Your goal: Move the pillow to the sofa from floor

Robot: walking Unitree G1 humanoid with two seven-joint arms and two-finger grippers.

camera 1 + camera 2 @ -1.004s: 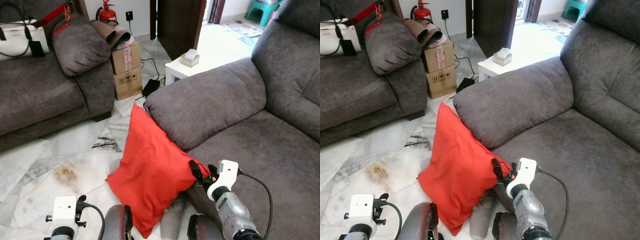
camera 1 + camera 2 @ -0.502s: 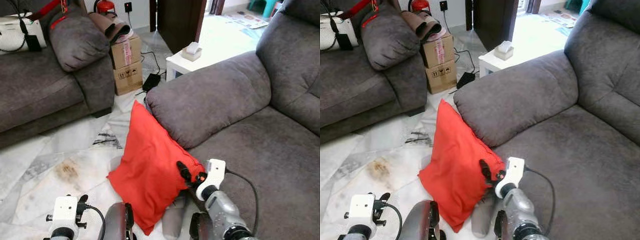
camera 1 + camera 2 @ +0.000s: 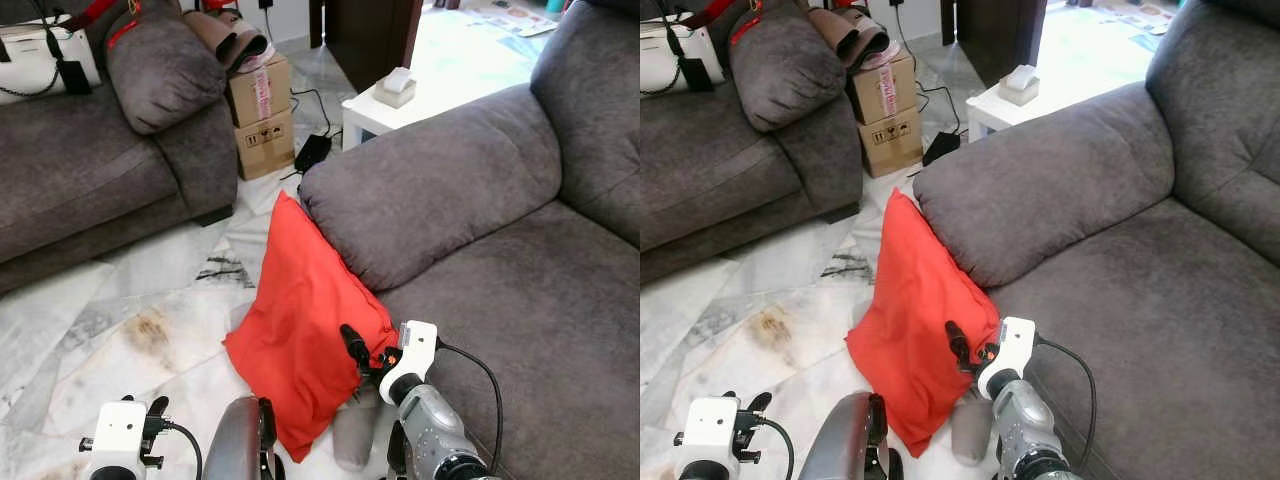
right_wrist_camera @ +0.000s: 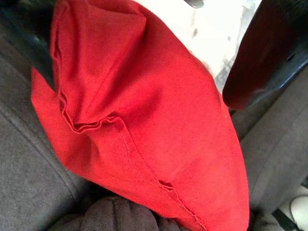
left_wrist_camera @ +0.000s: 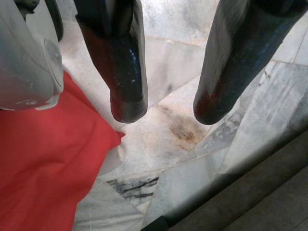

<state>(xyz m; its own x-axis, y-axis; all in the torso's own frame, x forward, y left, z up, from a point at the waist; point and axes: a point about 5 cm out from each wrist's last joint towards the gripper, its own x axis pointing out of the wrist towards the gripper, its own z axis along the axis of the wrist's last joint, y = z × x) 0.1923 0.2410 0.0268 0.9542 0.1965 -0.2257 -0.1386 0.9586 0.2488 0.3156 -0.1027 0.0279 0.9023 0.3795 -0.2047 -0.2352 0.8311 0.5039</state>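
The red pillow stands on the floor, leaning against the sofa. The right end effector touches its edge, grip state indeterminable. The left end effector is released, unloaded.

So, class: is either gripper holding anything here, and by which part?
Cannot be told for certain: the right gripper sits at the red pillow's edge nearest the sofa. The left gripper holds nothing.

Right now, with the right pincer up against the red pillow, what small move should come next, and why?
Probably close the right pincer on the red pillow's edge. The pillow leans on the grey sofa's armrest with its lower corner on the marble floor, and the right wrist view shows fabric beside one black finger, apparently not yet pinched. The left pincer hangs open over the floor.
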